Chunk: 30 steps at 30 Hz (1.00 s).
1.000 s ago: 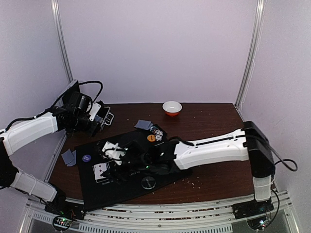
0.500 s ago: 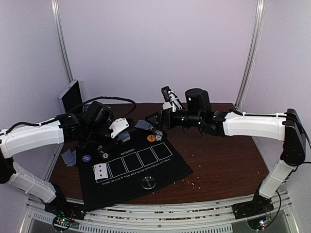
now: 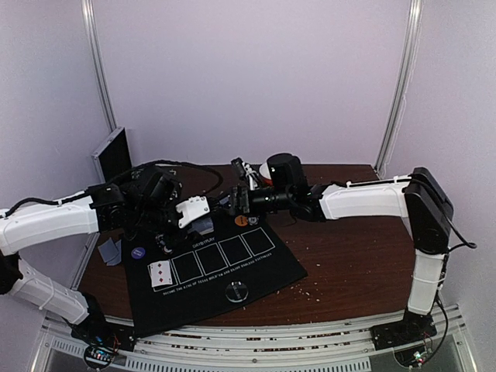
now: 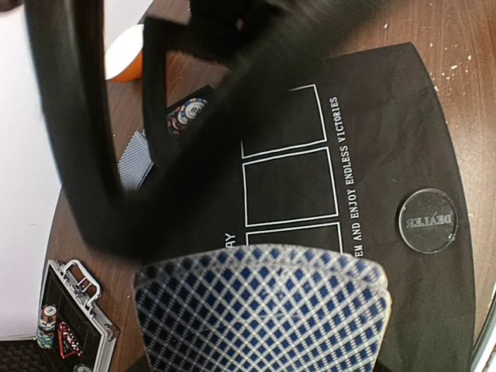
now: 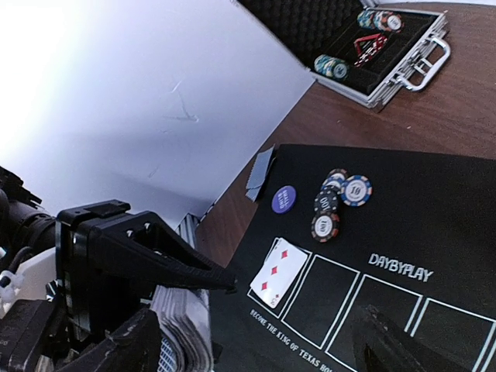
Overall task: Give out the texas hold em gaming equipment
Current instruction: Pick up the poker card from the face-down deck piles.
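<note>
Playing cards are sitting as a stacked deck (image 4: 260, 310) in the left gripper (image 3: 195, 214), which is clamping the stack above the far left part of the black five-box mat (image 3: 267, 265), with the blue-checked backs facing the left wrist camera. The right gripper (image 3: 238, 199) is hovering just right of the deck, its fingers (image 5: 116, 349) standing wide apart with nothing between them; in the left wrist view it is showing only as a large blurred black fork. One face-up card (image 3: 160, 273) with red diamond pips is lying in the leftmost box of the mat. A clear round disc (image 3: 236, 291) lettered DEALER is resting on the mat, on the near side of the row of boxes. A purple disc (image 5: 284, 198) is lying on the left part of the mat, beyond the face-up card, with a few striped poker chips (image 5: 335, 205) just right of it. More chips (image 4: 188, 115) and an orange disc (image 3: 242, 220) are sitting at the mat's far edge, beside some face-down cards (image 4: 136, 159). Another small pile of grey-blue-backed cards (image 3: 110, 251) is lying on the wooden table (image 3: 349, 263) just left of the mat. An open metal chip case (image 5: 380, 54) is standing at the far left, and a white bowl (image 4: 124, 58) with an orange base is sitting at the far side of the table.
</note>
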Tool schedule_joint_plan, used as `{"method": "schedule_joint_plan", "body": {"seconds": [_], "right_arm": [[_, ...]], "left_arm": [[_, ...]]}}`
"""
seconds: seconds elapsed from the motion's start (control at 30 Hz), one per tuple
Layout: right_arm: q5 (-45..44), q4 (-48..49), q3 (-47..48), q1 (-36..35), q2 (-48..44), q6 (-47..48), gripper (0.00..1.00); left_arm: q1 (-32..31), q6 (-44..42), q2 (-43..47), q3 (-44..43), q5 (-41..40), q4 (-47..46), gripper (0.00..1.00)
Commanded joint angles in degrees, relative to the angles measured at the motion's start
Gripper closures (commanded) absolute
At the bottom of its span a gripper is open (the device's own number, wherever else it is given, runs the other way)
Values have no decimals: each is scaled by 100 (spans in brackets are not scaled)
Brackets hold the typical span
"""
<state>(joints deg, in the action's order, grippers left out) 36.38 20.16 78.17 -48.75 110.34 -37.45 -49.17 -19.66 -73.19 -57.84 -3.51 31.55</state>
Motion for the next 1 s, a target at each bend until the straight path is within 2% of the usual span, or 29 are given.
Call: {"method": "schedule_joint_plan", "body": {"seconds": [0.0, 0.33, 0.5, 0.63, 0.97], "right_arm": [[562, 633, 297, -180, 283, -458, 13], [571, 481, 411, -314, 602, -353, 16], [105, -636, 766, -408, 716, 397, 18], [-37, -619, 617, -379, 573, 456, 27], [-605, -1385, 520, -358, 111, 981, 44]], "left_arm": [[-5, -133, -136, -210, -210, -67, 46], [-5, -91, -252, -245, -383, -60, 47], [-5, -91, -244, -292, -380, -64, 49], [-5, -87, -191, -249, -461, -70, 50], [-5, -73, -220, -167, -541, -79, 50]]}}
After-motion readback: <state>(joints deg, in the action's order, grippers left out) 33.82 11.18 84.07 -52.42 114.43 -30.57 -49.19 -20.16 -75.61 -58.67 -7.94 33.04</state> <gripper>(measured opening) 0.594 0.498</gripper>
